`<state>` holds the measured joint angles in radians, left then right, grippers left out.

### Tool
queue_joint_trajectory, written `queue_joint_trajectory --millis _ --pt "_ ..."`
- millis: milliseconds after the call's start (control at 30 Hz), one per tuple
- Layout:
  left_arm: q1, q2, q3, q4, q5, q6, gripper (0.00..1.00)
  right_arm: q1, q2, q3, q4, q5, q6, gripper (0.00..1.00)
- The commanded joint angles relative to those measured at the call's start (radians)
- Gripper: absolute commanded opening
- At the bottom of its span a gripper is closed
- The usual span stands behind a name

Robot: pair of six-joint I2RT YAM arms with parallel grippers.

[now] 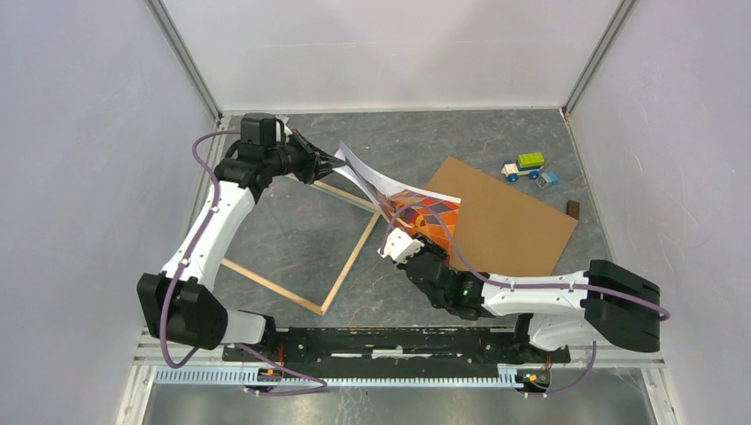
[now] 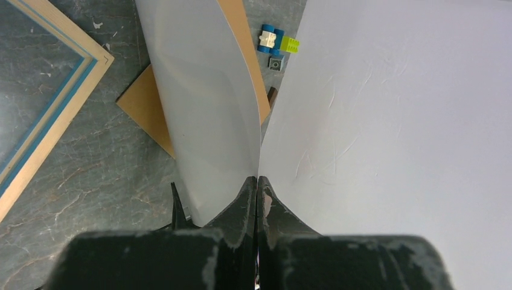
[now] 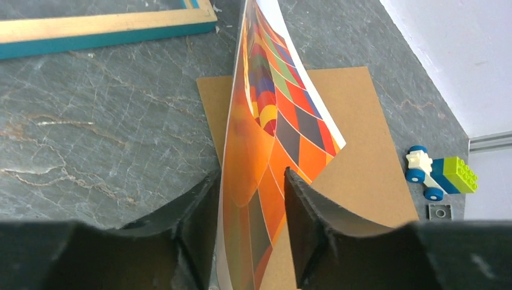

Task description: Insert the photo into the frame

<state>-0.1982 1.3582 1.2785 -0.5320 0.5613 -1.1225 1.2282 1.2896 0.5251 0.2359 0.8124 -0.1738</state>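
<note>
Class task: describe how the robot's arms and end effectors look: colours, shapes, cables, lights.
Both the left arm and right arm have white links between bulky black joints. A purple cable loops along each. A small green light glows on the right arm's wrist. The left end effector and right end effector have black tapered fingers.

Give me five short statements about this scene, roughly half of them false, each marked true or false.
1. The left gripper is shut on the photo. True.
2. The photo lies flat inside the frame. False: it is held up off the table, curved, and the frame lies empty.
3. The right gripper has its jaws apart with the photo between them. True.
4. The toy car sits on the brown board. False: it stands on the table beside the brown board.
5. The frame lies with its wood side up. True.
</note>
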Motion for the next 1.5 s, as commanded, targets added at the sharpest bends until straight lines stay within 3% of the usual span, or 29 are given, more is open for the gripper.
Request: queue_joint_trajectory --millis 0,67,100,133,200,233,267,333,533,700,933,1233,1300,1367,1467 --pt "0.01 -0.032 -0.002 0.042 0.046 -0.062 0.02 -0.004 -0.029 0.025 0.062 0.03 0.007 0.38" --pt "0.014 -0.039 -0.017 0.035 0.039 -0.061 0.04 -0.003 -0.049 0.03 0.044 0.02 0.015 0.23" --pt "0.015 -0.044 -0.028 0.038 0.033 -0.059 0.1 -0.003 -0.057 0.033 0.033 0.016 0.02 0.12" --pt "0.017 -0.051 -0.035 0.046 0.029 -0.052 0.23 -0.003 -0.067 0.041 0.018 0.018 0.025 0.04" --pt "0.019 -0.066 -0.04 0.048 0.017 -0.017 0.45 -0.003 -0.082 0.068 -0.041 0.029 0.045 0.0" --pt "0.02 -0.074 -0.038 0.033 0.004 0.0 0.7 -0.005 -0.094 0.084 -0.068 0.03 0.057 0.0" --pt "0.02 -0.081 -0.034 0.019 -0.01 0.023 0.84 -0.005 -0.104 0.101 -0.098 0.028 0.07 0.0" --pt "0.026 -0.097 -0.004 -0.032 -0.048 0.089 0.99 -0.009 -0.132 0.144 -0.17 0.011 0.104 0.0" --pt "0.025 -0.212 0.173 -0.283 -0.423 0.361 1.0 -0.022 -0.176 0.277 -0.359 -0.091 0.157 0.0" --pt "0.025 -0.423 0.218 -0.266 -0.611 0.325 1.0 -0.036 -0.15 0.418 -0.415 -0.225 0.172 0.0" --pt "0.025 -0.563 0.276 -0.151 -0.5 0.314 1.0 -0.036 -0.002 0.719 -0.523 -0.51 0.22 0.0" --pt "0.025 -0.56 0.423 -0.296 -0.412 0.469 1.0 -0.07 0.269 1.179 -0.678 -0.891 0.408 0.0" --pt "0.025 -0.555 0.42 -0.301 -0.392 0.488 1.0 -0.139 0.304 1.148 -0.576 -1.101 0.518 0.0" --pt "0.025 -0.551 0.397 -0.298 -0.374 0.498 1.0 -0.215 0.296 1.011 -0.367 -1.332 0.66 0.0" --pt "0.025 -0.536 0.346 -0.292 -0.33 0.52 1.0 -0.323 0.276 0.791 -0.081 -1.472 0.819 0.0"
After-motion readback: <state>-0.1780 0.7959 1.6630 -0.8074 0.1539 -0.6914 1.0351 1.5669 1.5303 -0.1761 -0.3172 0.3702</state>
